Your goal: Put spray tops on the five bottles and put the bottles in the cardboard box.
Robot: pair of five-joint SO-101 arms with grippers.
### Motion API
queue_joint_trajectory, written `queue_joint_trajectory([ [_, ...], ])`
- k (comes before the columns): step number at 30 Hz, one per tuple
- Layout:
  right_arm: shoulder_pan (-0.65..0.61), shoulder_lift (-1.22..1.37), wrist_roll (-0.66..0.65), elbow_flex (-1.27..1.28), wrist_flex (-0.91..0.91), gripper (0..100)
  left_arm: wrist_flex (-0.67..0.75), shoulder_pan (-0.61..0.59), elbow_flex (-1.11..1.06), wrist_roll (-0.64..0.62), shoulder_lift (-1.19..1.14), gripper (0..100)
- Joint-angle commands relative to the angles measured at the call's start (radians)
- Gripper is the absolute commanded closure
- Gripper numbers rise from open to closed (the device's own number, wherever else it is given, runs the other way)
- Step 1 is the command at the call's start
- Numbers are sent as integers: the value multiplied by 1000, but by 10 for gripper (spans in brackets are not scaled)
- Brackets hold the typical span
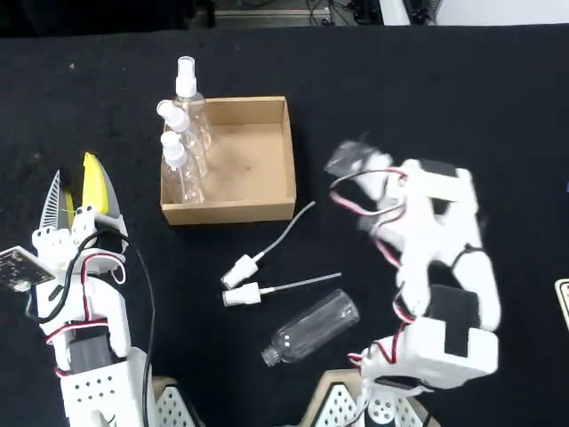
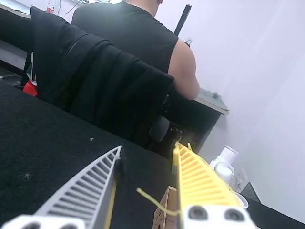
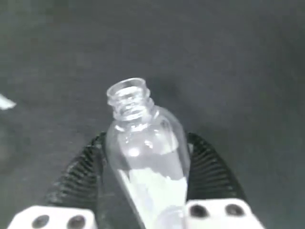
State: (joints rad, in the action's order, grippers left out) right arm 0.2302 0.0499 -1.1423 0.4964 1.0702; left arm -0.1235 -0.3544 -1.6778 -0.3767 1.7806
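Clear plastic, open-necked, the bottle [image 3: 143,152] sits pinched between my right gripper's [image 3: 145,139] black fingers [image 3: 209,176], closed to its width, base cut off by the frame, right of the cardboard box [image 1: 267,210] in the high view; my left gripper [image 1: 74,169] gapes empty at far left.

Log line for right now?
right pincer: shut on uncapped bottle | left pincer: open, empty | cardboard box: three capped bottles | table: two spray tops, lying bottle
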Motion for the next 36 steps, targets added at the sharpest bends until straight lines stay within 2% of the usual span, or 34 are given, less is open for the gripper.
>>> queue_joint_trajectory([
  [1, 199, -5, 382, -87, -41, 886, 20, -8, -24, -8, 0, 848],
  [3, 307, -5, 609, -84, -21, 903, 20, -8, -24, -8, 0, 848],
  [5, 397, -4, 769, -91, 2, 910, 20, -8, -24, -8, 0, 848],
  [8, 456, -4, 809, -119, 8, 877, 20, -8, -24, -8, 0, 848],
  [10, 457, -4, 760, -124, 11, 791, 20, -8, -24, -8, 0, 848],
  [13, 443, -4, 615, -120, 25, 634, 20, -8, -24, -8, 0, 848],
  [16, 427, -4, 433, -119, 41, 567, 20, -8, -24, -8, 0, 848],
  [22, 434, -5, 190, -117, 98, 600, 20, -8, -24, -8, 0, 848],
  [27, 476, -4, -28, -71, 12, 660, 20, -8, -24, -8, 0, 848],
  [36, 479, -4, -40, 136, -227, 671, 20, -8, -24, -8, 0, 848],
])
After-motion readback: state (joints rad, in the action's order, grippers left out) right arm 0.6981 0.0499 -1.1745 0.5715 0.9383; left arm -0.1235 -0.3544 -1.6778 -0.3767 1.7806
